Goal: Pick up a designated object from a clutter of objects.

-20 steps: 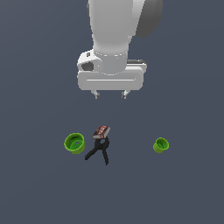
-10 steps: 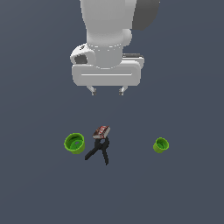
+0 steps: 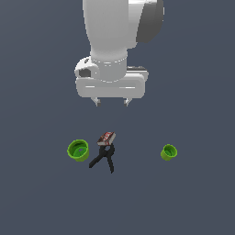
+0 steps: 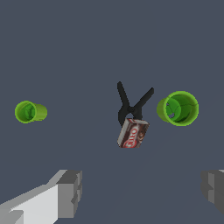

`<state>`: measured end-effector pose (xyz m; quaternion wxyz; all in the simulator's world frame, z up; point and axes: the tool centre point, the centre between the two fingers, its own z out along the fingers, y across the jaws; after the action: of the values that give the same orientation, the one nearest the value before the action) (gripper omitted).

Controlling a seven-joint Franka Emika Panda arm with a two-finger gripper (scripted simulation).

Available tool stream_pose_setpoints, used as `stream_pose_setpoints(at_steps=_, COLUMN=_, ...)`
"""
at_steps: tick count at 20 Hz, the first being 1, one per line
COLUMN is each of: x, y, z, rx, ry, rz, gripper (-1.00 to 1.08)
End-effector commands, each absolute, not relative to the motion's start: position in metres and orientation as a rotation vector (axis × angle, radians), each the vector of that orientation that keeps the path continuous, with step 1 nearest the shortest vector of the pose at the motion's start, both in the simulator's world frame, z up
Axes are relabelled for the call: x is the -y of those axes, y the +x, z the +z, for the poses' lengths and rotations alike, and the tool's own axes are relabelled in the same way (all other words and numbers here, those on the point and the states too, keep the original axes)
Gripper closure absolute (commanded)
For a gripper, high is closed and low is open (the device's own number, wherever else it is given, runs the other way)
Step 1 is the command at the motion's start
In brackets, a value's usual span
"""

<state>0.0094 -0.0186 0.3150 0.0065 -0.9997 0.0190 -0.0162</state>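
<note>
My claw (image 3: 111, 102) hangs high over the dark grey-blue floor (image 3: 197, 202) with its two short fingers spread wide and nothing between them; in the wrist view one grey fingertip (image 4: 70, 193) sits at one side of the picture and the other at the far side, with bare floor in the gap. Below and ahead of the claw, well apart from it, lies the small red-brown box (image 3: 106, 138), its white-edged printed face up and slightly tilted. It rests against the jaw end of the black spring clamp (image 3: 104, 157), so on that side the box has no free edge: the clamp touches it there, and its two handles splay away from the box in a V. The other sides of the box look free, with open floor around them. On the exterior view's left, near the clamp but not touching it, stands one green cup (image 3: 78, 150), its mouth open toward the camera. The second green cup (image 3: 168, 152) sits well apart on the exterior view's right, with a broad stretch of bare floor between it and the box. The floor is flat, uniform and featureless, and I can see no border, wall or corner to it in either view.
</note>
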Motion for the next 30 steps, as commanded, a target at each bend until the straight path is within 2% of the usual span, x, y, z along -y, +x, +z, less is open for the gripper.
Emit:
stream_pose_setpoints(at_steps=1, x=0.021, y=0.012, z=0.300, rx=-0.073, ry=-3.127, rz=-0.046, gripper=-0.92)
stream_pose_setpoints(at_steps=10, x=0.036, y=0.018, z=0.212, rx=-0.151, ry=-3.127, rz=-0.027, gripper=-0.92)
stream_pose_setpoints(at_steps=18, x=0.050, y=0.009, z=0.134, rx=-0.223, ry=-3.129, rz=-0.010, gripper=-0.92)
stream_pose_setpoints(at_steps=24, x=0.056, y=0.001, z=0.102, rx=-0.252, ry=-3.130, rz=-0.002, gripper=-0.92)
stream_pose_setpoints(at_steps=30, x=0.057, y=-0.002, z=0.092, rx=-0.262, ry=-3.131, rz=0.000, gripper=-0.92)
